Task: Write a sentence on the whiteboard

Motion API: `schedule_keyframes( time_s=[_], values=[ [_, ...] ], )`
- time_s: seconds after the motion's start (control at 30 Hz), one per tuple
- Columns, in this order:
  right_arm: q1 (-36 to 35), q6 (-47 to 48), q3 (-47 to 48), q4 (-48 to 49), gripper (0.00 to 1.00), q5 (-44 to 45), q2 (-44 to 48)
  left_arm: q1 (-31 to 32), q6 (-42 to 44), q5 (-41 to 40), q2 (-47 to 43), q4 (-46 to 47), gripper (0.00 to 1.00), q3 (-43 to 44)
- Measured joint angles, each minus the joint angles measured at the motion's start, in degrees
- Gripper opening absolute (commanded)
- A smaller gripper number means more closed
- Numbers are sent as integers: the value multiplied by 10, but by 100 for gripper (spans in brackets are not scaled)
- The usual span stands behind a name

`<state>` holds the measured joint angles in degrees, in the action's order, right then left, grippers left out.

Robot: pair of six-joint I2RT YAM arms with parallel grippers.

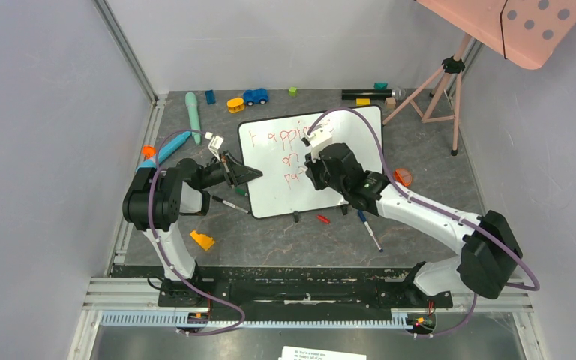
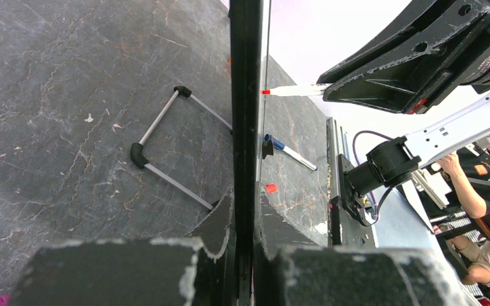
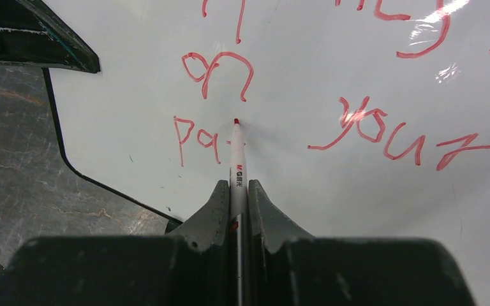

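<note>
The whiteboard (image 1: pixel 270 187) lies mid-table, and my left gripper (image 1: pixel 241 174) is shut on its left rim. In the left wrist view the black rim (image 2: pixel 245 95) runs edge-on between the left gripper (image 2: pixel 245 204) fingers. My right gripper (image 1: pixel 316 161) hovers over the board, shut on a red marker (image 3: pixel 237 159). The marker's tip touches the board just right of "pa" (image 3: pixel 194 143). The sentence (image 1: pixel 281 137) is in red, with "on" (image 3: pixel 220 70) and "your" (image 3: pixel 395 137) readable. The right arm hides part of the top line.
A blue marker (image 1: pixel 370 231), red cap (image 1: pixel 323 219) and black marker (image 1: pixel 231 204) lie near the board's front edge. An orange wedge (image 1: pixel 202 240) sits front left. Small toys line the back, among them a blue car (image 1: pixel 256 96). A tripod (image 1: pixel 439 86) with a pink dotted panel (image 1: pixel 510 22) stands back right.
</note>
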<state>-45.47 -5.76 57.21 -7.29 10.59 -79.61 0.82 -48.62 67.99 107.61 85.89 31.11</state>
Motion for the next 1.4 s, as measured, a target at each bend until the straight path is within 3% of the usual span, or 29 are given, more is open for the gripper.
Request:
schedule_keyframes(
  time_s=[0.83, 1.4],
  values=[
    [0, -6, -66, 16, 0, -14, 33, 0, 0, 0, 0, 1, 2, 0],
    [0, -6, -59, -5, 0, 0, 37, 0, 0, 0, 0, 1, 2, 0]
  ],
)
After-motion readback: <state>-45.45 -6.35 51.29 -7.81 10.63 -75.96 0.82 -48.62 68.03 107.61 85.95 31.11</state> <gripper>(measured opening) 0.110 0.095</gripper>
